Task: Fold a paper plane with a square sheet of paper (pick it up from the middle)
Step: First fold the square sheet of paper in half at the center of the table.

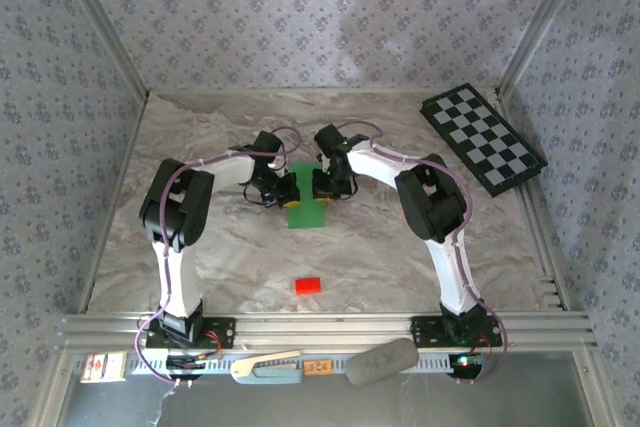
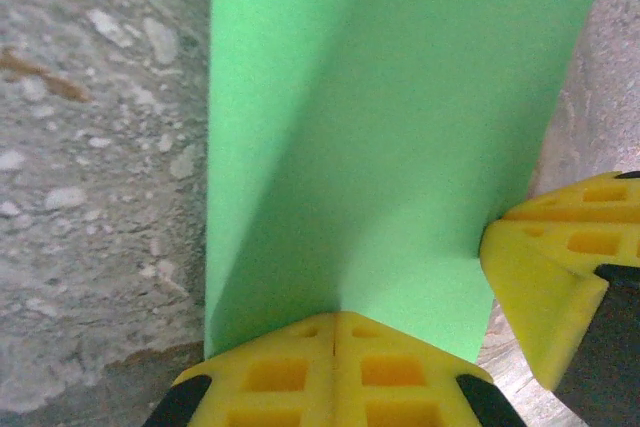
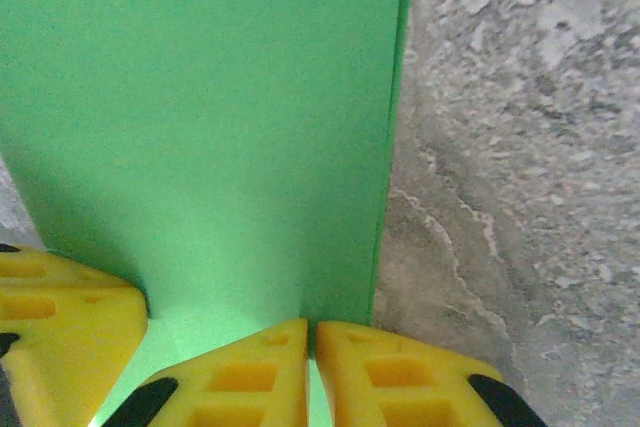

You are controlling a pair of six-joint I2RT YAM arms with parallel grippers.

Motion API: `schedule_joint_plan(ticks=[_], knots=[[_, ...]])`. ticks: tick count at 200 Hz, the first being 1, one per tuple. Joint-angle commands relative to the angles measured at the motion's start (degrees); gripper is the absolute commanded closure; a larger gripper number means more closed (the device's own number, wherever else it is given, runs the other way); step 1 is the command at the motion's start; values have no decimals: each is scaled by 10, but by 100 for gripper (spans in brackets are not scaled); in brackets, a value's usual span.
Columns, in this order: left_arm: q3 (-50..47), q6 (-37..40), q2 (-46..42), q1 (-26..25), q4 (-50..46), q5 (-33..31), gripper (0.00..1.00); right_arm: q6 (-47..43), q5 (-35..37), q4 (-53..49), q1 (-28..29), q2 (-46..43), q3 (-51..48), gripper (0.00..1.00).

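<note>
Left wrist view: left hand (image 2: 335, 322) clamped shut on the green paper (image 2: 400, 127), right hand (image 3: 312, 335) pinching it too

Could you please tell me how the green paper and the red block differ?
The green paper is bigger than the red block. The paper sits mid-table, the block nearer the arm bases. The left gripper and right gripper pinch the paper; the block lies untouched. Both are plain rectangles.

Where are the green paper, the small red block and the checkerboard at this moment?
green paper (image 1: 307, 211): top external view, its bare near half.
red block (image 1: 308, 285): top external view, top face.
checkerboard (image 1: 482, 137): top external view, board's centre.
</note>
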Motion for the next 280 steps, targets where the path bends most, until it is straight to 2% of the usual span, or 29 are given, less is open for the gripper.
schedule_joint_plan(ticks=[1,29,48,71,110,130,187,225,250,280], knots=[[-38,23,-5,29,-48,-69,98,-7,125,-82,5,90,-46,85],[-54,32,-41,44,-48,-64,98,-8,131,-84,5,90,-46,85],[-47,35,-71,44,-36,-37,98,-9,132,-85,7,90,-45,85],[-41,19,-95,20,20,-6,97,-11,137,-86,8,91,-42,85],[0,2,-42,-16,67,21,97,-14,144,-91,9,95,-36,85],[10,-1,-17,-17,70,3,96,-19,138,-89,9,95,-37,85],[-11,-5,13,17,86,-18,97,-32,123,-91,8,96,-35,85],[-52,7,23,64,102,-25,97,-41,124,-105,6,100,-32,86],[-56,18,15,93,99,-13,97,-57,130,-118,-1,102,-27,85],[-28,33,-22,102,62,-5,96,-72,137,-132,-3,104,-13,85]])
